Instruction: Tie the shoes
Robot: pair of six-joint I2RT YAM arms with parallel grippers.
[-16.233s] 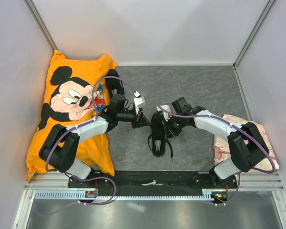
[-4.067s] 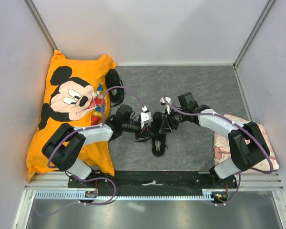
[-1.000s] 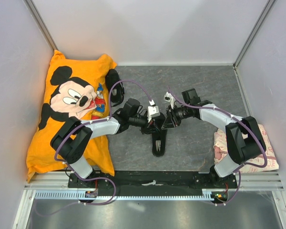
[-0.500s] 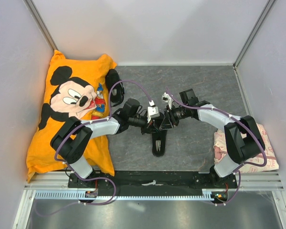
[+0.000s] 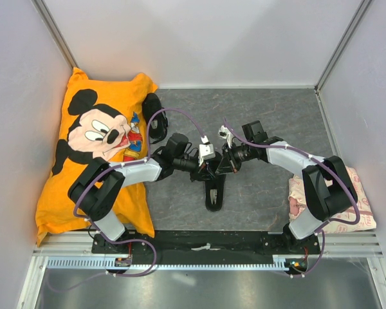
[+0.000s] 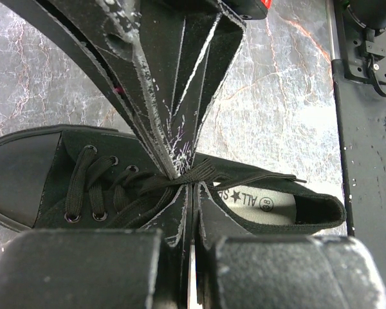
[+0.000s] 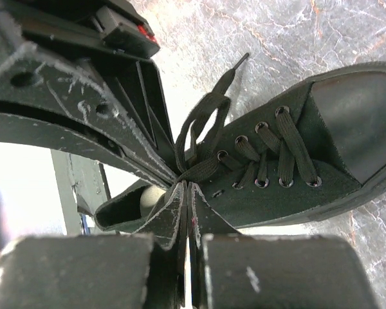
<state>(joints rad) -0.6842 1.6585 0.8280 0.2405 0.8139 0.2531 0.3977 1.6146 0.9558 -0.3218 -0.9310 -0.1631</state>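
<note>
One black shoe point(image 5: 213, 193) lies in the middle of the mat, toe away from the arms' bases. My left gripper point(image 6: 192, 184) and right gripper point(image 7: 185, 184) meet tip to tip over its tongue. Both are shut, each pinching a strand of the black lace point(image 6: 199, 172) where the strands cross. In the right wrist view, loose lace loops point(image 7: 202, 129) rise behind the pinch, and the toe cap point(image 7: 357, 122) points right. The pale insole label point(image 6: 257, 199) shows in the left wrist view. A second black shoe point(image 5: 154, 116) lies against the pillow's edge, apart from both grippers.
The orange Mickey Mouse pillow point(image 5: 93, 145) fills the left side, under my left arm. A pink patterned cloth point(image 5: 350, 193) lies at the right wall beside my right arm. Grey walls close in the marbled mat point(image 5: 270, 116) on three sides.
My right gripper has slid a little left to the lace crossing and shut there. The left gripper has stayed shut on the lace, and the shoe has not moved.
</note>
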